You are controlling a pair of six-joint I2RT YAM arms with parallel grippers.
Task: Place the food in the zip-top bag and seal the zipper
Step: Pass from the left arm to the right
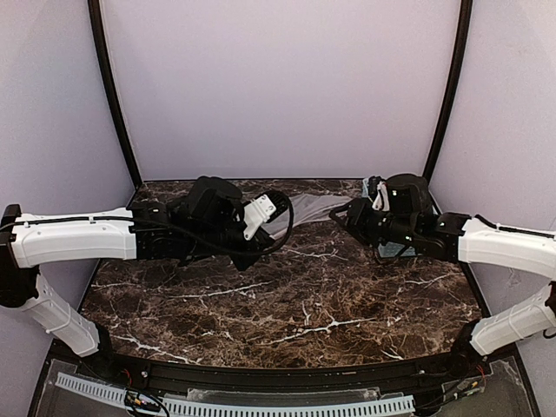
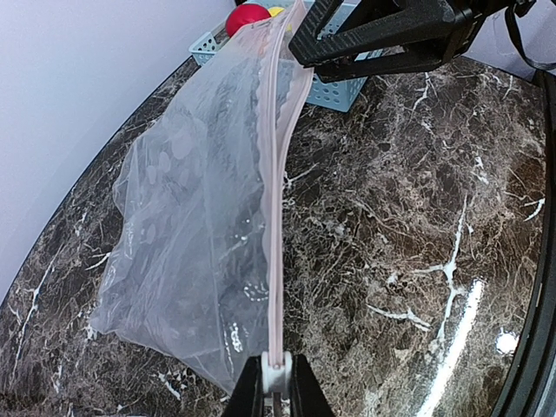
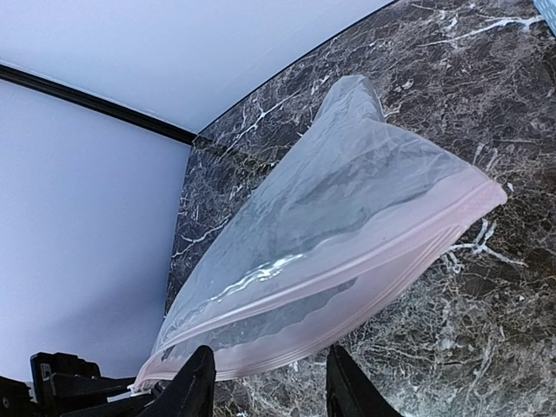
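Observation:
The clear zip-top bag hangs stretched above the marble between my two grippers; it also shows in the top view and the right wrist view. My left gripper is shut on the white slider at the near end of the whitish-pink zipper. My right gripper is open, its fingers wide apart at the bag's other end, where the two zipper strips stand apart. The bag looks empty. A red apple and a yellow piece sit in the basket; other food is hidden.
A light-blue slatted basket stands at the back right behind my right arm, partly visible in the top view. Dark marble tabletop with a flat wall behind it.

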